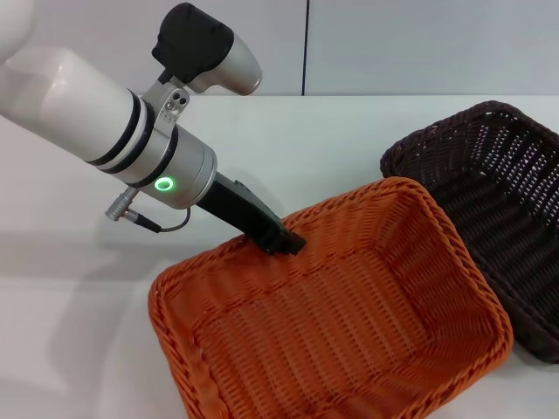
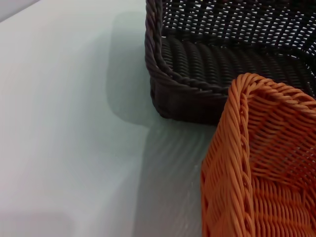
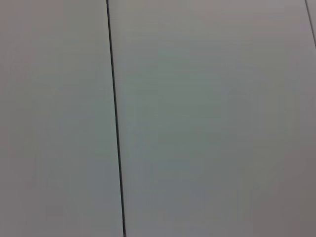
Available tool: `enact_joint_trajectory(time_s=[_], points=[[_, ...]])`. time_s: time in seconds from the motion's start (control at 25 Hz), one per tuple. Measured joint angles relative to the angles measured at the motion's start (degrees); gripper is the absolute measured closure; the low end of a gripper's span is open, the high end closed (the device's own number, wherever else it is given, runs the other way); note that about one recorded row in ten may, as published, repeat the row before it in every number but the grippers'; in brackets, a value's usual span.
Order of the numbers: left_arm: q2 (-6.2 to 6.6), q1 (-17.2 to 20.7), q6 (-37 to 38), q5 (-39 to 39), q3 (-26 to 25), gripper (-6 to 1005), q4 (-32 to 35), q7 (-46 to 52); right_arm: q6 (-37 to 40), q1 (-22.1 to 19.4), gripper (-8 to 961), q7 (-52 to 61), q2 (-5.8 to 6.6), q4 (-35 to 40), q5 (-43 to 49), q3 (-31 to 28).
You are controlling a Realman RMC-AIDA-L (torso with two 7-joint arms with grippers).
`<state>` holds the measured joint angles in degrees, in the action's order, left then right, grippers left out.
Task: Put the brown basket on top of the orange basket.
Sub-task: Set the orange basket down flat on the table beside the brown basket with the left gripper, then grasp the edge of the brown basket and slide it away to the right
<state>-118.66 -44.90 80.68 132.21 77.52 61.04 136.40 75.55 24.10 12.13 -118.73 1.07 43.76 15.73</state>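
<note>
- left gripper (image 1: 286, 241): reaches down from the upper left of the head view to the far rim of the orange basket (image 1: 349, 323). its black tip meets the braided rim there; whether it is clenched on the rim or released cannot be told, as the fingers are not separately visible.
- brown basket (image 1: 498, 218): sits on the table (image 1: 288, 148) to the right of the orange one and farther back, well right of the left gripper. not held.
- the orange basket's far right corner overlaps the brown basket's near left edge in the head view; in the left wrist view the orange corner (image 2: 266, 163) stands just before the brown basket's wall (image 2: 182, 94). contact between them cannot be confirmed.
- brown basket is cut off at the right edge of the head view; the orange one at the bottom edge.
- right gripper: not seen in any view. the right wrist view shows only a pale flat surface with a thin dark seam (image 3: 115, 123).
</note>
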Motion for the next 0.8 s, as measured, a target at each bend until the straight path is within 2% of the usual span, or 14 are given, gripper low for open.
enact_joint_trajectory(time_s=[0.24, 0.48, 0.56, 0.8], points=[[0.09, 0.03, -0.1, -0.04, -0.7, 773, -0.04, 0.5, -0.92, 0.15, 214, 0.0, 0.0, 0.1, 0.0, 0.0], [0.35, 0.67, 2.31, -0.3, -3.96, 752, 1.05, 1.11, -1.35, 0.33, 214, 0.0, -0.01, 0.16, 0.0, -0.72], [0.39, 1.01, 2.88, -0.34, -4.52, 485, 1.64, 0.97, -1.37, 0.45, 214, 0.05, 0.0, 0.16, 0.0, -0.79], [0.61, 4.45, 3.6, -4.01, -7.85, 370, 7.4, -0.29, -1.51, 0.54, 214, 0.07, -0.01, 0.16, 0.0, -0.79]])
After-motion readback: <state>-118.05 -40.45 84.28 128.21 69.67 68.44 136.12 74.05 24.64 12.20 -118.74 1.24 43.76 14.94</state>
